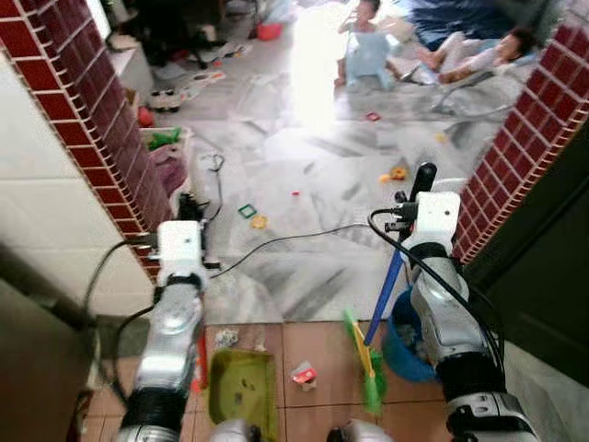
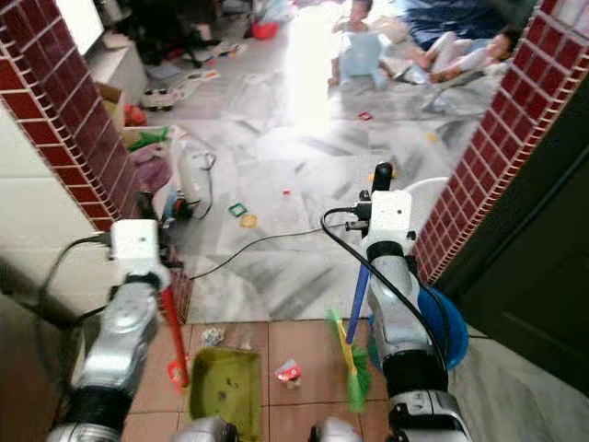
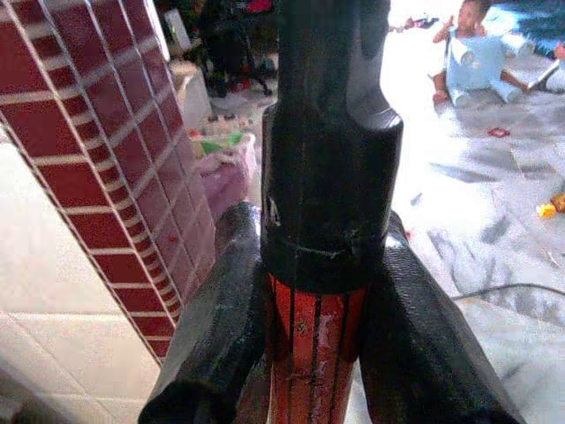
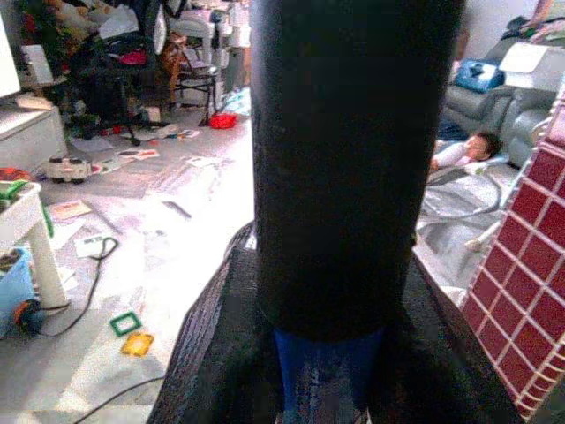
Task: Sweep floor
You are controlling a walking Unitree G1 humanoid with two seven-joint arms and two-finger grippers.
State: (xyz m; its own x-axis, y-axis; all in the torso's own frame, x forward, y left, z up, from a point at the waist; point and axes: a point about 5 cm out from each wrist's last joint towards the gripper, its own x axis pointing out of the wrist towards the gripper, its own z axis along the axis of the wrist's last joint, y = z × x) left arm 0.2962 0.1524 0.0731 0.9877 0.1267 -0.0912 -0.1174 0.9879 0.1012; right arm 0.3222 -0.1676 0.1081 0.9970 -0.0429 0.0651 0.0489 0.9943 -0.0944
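A green dustpan [image 1: 244, 387] rests on the brown tile floor just before me, its red handle [image 2: 173, 331] rising to my left gripper [image 1: 189, 210]. The left wrist view shows both fingers [image 3: 212, 336] shut on the red handle [image 3: 313, 353] just below its black cap. My right gripper [image 1: 416, 195] is shut on a broom's blue handle [image 1: 391, 281] under its black top [image 4: 353, 159]. The green bristles [image 1: 366, 364] touch the tiles to the right of the dustpan. A red and white scrap [image 1: 304, 374] lies between the two, and a grey crumpled bit [image 1: 225, 338] lies by the pan's far edge.
Red-tiled pillars stand to the left [image 1: 101, 120] and right [image 1: 534, 129] of the doorway. A blue bucket [image 1: 405, 345] sits by my right arm. A black cable [image 1: 294, 238] and small toys [image 1: 248, 212] lie on the marble floor. Two people [image 1: 368, 46] sit far ahead.
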